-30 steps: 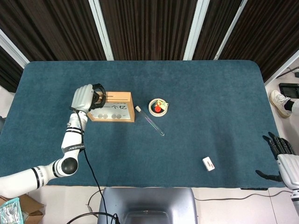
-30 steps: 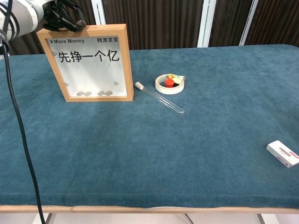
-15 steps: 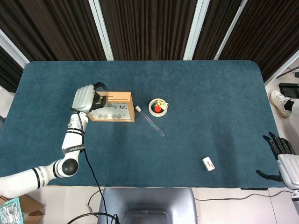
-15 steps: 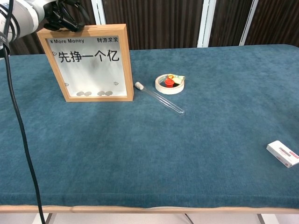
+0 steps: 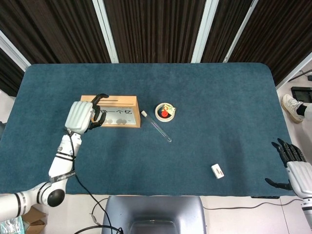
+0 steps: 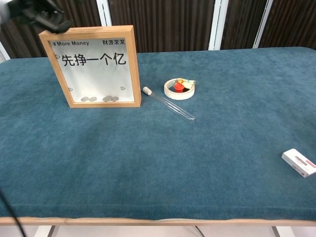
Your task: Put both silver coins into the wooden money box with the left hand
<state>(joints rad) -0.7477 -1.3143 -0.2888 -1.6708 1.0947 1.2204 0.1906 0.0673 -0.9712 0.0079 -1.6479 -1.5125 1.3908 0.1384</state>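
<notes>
The wooden money box (image 5: 118, 101) stands upright at the table's left, and its clear front (image 6: 96, 66) carries Chinese writing. Several silver coins (image 6: 89, 99) lie at the bottom inside it. My left hand (image 5: 82, 117) hovers just off the box's left end, on the near side. Its dark fingers (image 5: 98, 115) are loosely bent and apart, and I see nothing in them. In the chest view only a blurred part of the left hand (image 6: 42, 17) shows, above the box's top left corner. My right hand (image 5: 295, 165) hangs off the table's near right corner with its fingers spread, holding nothing.
A glass test tube (image 5: 160, 129) lies to the right of the box. Beyond it sits a white tape ring (image 5: 165, 111) with a red cap and small items inside. A small white packet (image 5: 217, 171) lies near the front right edge.
My left hand has drawn back from over the box's top left end, towards the near side and to the left. The right hand has hardly moved.
</notes>
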